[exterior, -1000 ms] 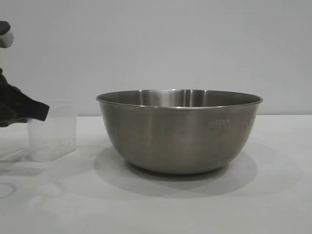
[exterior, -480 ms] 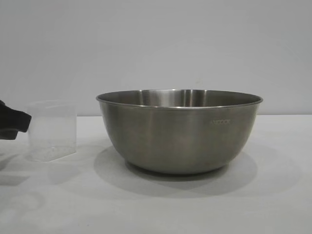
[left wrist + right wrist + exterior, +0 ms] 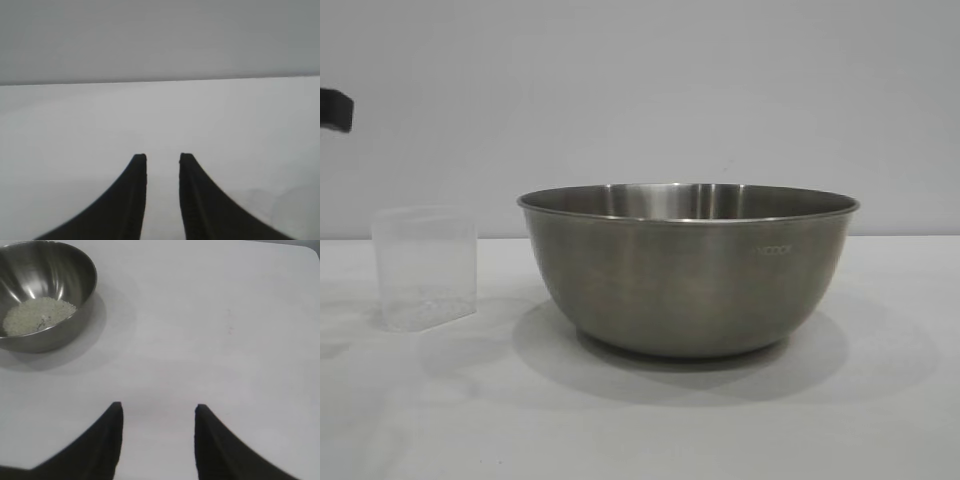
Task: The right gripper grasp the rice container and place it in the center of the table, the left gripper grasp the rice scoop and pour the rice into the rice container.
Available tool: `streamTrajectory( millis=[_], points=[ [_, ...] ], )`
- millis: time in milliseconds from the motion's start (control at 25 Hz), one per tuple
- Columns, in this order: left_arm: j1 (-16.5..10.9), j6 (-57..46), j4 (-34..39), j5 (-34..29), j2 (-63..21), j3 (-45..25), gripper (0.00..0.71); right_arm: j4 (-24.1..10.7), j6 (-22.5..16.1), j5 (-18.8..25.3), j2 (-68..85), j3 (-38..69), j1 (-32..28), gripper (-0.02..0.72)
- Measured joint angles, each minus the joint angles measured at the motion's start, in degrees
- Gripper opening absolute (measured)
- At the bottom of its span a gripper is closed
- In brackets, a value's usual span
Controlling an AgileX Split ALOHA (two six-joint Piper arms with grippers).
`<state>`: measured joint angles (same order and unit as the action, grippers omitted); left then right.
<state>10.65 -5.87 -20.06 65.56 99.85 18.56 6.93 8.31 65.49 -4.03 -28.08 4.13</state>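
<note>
At far left, high above the surface point(image 3: 640, 420), the left gripper point(image 3: 163, 158) hangs with its fingers narrowly parted, pinching nothing. Below it the clear rice scoop point(image 3: 425, 268) stands upright, nearly empty. At centre sits the steel rice container point(image 3: 688, 268), rice point(image 3: 39, 315) heaped inside. Farther right, the right gripper point(image 3: 158, 410) waits spread and empty. Pouring looks done.
</note>
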Motion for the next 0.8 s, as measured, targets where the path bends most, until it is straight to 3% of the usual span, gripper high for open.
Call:
streamTrajectory(
  millis=[200, 440, 560, 800],
  points=[
    [-6.7, -3.6, 5.2, -1.8, 0.0, 0.0, 0.109, 0.0, 0.0, 0.0, 0.0, 0.0, 0.0, 0.312],
    [-9.2, -5.6, 18.7, -2.8, 0.0, 0.0, 0.109, 0.0, -0.1, 0.0, 0.0, 0.0, 0.9, 0.312],
    [-9.9, -5.3, 20.2, -4.4, 0.0, 0.0, 0.109, 0.0, -0.1, 0.0, 0.0, 0.0, 1.5, 0.312],
    [-14.0, -2.3, 24.6, -5.8, -0.6, 0.0, 0.109, 0.0, -0.2, 0.0, 0.0, 0.0, 1.6, 0.312]
  ],
)
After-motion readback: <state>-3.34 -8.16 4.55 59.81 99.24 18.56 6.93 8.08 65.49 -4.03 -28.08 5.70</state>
